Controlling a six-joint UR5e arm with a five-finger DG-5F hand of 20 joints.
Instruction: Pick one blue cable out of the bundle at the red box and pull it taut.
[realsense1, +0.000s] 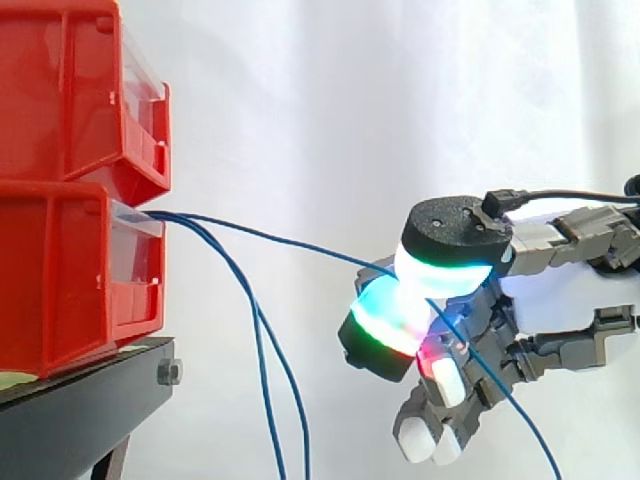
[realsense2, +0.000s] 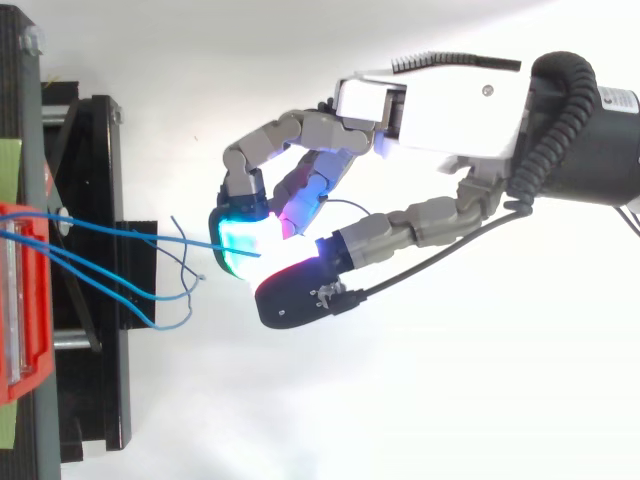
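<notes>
1. Two red bins are stacked at the left of the side view, the lower bin resting on a black stand and the upper bin set directly on top of it
2. A bundle of blue cables is seen leaving the front lip of the lower bin, before a white curtain
3. One blue cable is led from that lip across open space to the hand, running nearly straight with a slight downward slope
4. This cable is pinched between two glowing fingertips, one pad above it and one below, so the hand is closed on the cable; the remaining fingers are curled loosely beneath
5. Past the pinch, the free end of the held cable is seen dropping down and to the right, to the bottom edge of the side view
6. The other blue cables are left hanging slack below the bin, apart from the hand
7. In the top view the hand is held well clear of the bin, with the held cable spanning the gap between them
</notes>
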